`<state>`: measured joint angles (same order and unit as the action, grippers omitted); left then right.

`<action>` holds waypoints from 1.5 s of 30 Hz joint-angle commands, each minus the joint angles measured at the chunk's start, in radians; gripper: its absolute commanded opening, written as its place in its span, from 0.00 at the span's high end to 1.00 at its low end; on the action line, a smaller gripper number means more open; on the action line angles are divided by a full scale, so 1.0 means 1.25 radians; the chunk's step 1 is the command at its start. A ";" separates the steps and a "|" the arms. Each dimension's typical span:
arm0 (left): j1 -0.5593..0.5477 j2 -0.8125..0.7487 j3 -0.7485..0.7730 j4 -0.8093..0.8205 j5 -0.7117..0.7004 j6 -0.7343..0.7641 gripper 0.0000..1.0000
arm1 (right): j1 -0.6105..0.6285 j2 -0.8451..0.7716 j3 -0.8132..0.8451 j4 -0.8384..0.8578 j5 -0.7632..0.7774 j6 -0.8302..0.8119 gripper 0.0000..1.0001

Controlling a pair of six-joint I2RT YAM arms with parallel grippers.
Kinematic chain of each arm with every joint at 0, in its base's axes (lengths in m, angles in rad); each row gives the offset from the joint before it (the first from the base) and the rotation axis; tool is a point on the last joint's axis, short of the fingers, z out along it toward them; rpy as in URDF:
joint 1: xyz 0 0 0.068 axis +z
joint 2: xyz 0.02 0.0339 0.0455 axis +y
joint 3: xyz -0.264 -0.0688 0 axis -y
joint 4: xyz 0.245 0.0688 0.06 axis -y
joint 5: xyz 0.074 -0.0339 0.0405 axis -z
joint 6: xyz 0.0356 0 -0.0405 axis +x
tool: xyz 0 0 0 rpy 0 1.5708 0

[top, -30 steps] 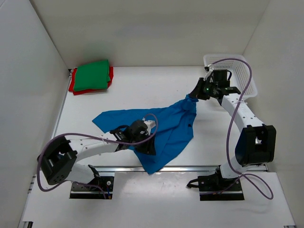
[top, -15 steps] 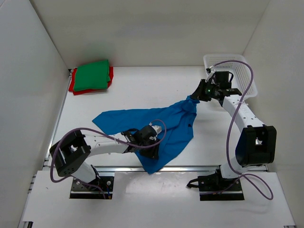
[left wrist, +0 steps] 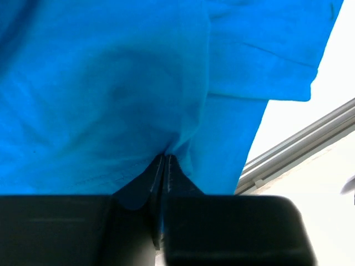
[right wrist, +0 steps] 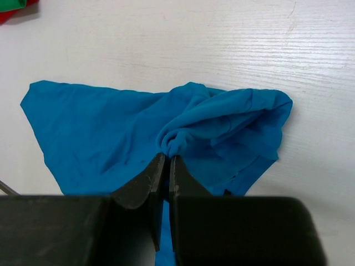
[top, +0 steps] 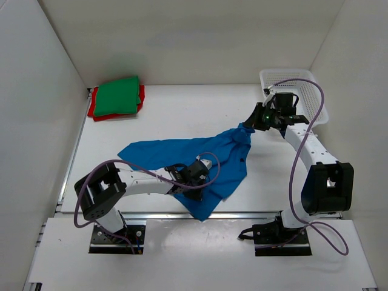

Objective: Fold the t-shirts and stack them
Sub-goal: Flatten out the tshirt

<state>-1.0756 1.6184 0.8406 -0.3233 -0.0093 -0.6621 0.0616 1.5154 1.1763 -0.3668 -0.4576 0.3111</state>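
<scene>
Both grippers are clamped on the blue t-shirt [top: 159, 151]. Our left gripper [left wrist: 165, 159] has its jaws pressed together on a small pinch of cloth in the shirt's near half. Our right gripper [right wrist: 167, 158] is closed on a bunched wad at the shirt's far right corner. We judge that we are at the spreading step: the shirt is crumpled and not yet folded, so it has to be laid flat first. The next move calls for drawing the two grips apart until the cloth goes taut. We must then lower it evenly, taking care that neither pinch slips and that the loose near tip does not drag off the table [top: 182, 112]. The shirt lies in a rough triangle mid-table between our arms. One point trails to the left, and the near tip reaches just past the rail [top: 242, 213] at the front edge. The green t-shirt [top: 118, 96] sits folded on the red t-shirt [top: 93, 111] in the far left corner, well apart from the blue one. The basket [top: 316, 97] stands in the far right corner, just beyond our right gripper.
</scene>
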 commanded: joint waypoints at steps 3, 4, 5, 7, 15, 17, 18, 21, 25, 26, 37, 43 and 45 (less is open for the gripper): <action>-0.003 0.038 -0.051 -0.042 -0.038 -0.002 1.00 | -0.012 -0.042 -0.017 0.033 -0.013 -0.012 1.00; 0.000 0.031 -0.054 -0.044 -0.045 -0.003 1.00 | -0.022 -0.045 -0.021 0.036 -0.012 -0.011 0.99; 0.004 0.017 -0.050 -0.052 -0.044 0.003 1.00 | -0.019 -0.048 -0.021 0.038 -0.017 -0.012 1.00; 0.011 -0.001 -0.039 -0.070 -0.048 0.015 1.00 | -0.022 -0.050 -0.023 0.036 -0.023 -0.008 0.99; 0.135 -0.223 0.250 -0.306 -0.088 0.128 1.00 | -0.026 -0.102 0.028 -0.009 -0.035 -0.022 1.00; 0.188 -0.272 0.342 -0.372 -0.110 0.154 1.00 | -0.048 -0.165 0.058 -0.026 -0.029 -0.023 1.00; 0.230 -0.310 0.401 -0.404 -0.116 0.176 1.00 | -0.087 -0.208 0.071 -0.022 -0.044 -0.019 1.00; 0.362 -0.374 0.557 -0.452 -0.107 0.219 1.00 | -0.157 -0.327 0.097 -0.011 -0.084 0.006 1.00; 0.449 -0.403 0.786 -0.508 -0.043 0.263 1.00 | -0.228 -0.457 0.142 -0.008 -0.100 -0.009 1.00; 0.459 -0.399 0.810 -0.534 -0.032 0.268 1.00 | -0.250 -0.492 0.161 -0.015 -0.093 -0.013 1.00; 0.562 -0.458 0.984 -0.601 0.053 0.268 1.00 | -0.166 -0.576 0.426 -0.059 0.014 0.020 1.00; 0.552 -0.443 0.846 -0.545 0.009 0.298 1.00 | -0.189 -0.474 0.416 0.004 -0.061 0.073 1.00; 0.566 -0.437 0.780 -0.505 -0.023 0.311 1.00 | -0.190 -0.403 0.392 0.038 -0.099 0.096 1.00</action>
<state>-0.3809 1.0241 1.9045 -1.0035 0.0154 -0.3096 -0.1658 0.8459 1.7164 -0.3794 -0.5156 0.3695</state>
